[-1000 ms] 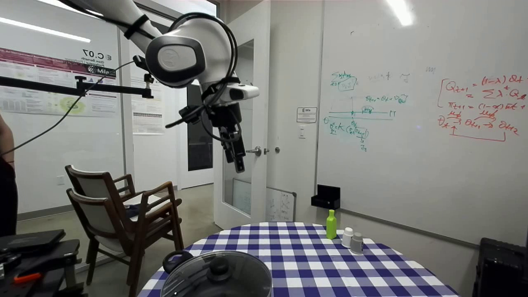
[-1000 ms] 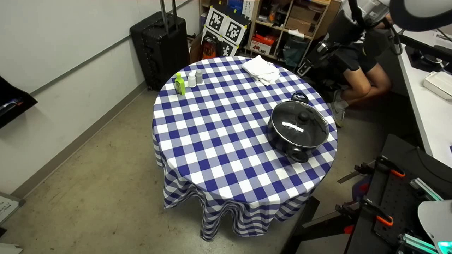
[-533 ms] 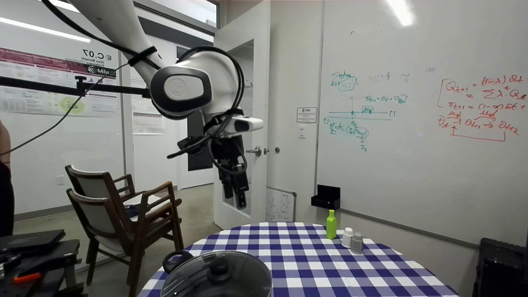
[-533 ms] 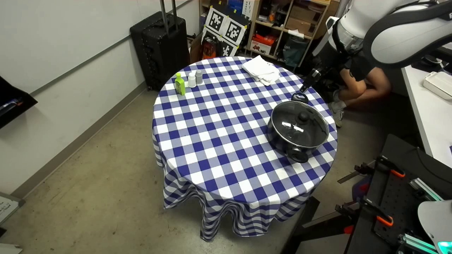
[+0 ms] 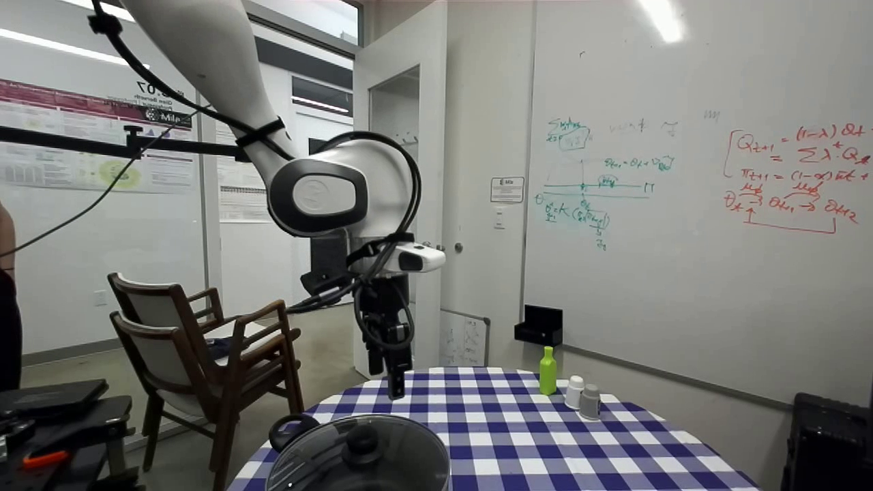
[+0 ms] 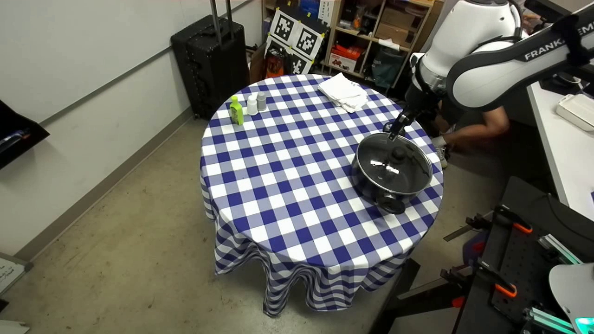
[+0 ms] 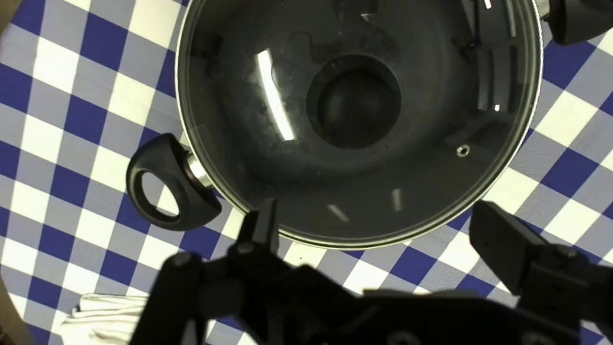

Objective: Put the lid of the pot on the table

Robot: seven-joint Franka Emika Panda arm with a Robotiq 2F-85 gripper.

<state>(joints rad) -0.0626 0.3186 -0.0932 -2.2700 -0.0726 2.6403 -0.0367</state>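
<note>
Black two-fingered gripper dropped nearer the round, greyish glass lid, jaws apart, empty. Lid sat on round, black, shiny-rimmed pot; grasp looked due next.

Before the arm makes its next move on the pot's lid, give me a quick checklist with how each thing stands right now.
1. Lid seated on the pot: ok.
2. Hand open: ok, fingers wide apart in the wrist view.
3. Knob between the fingers: not ok, it lies beyond their tips in that view.
4. Clearance between fingers and the lid's rim: cannot tell.
5. Green bottle, white shaker and grey shaker away from the pot: ok, across the table.
</note>
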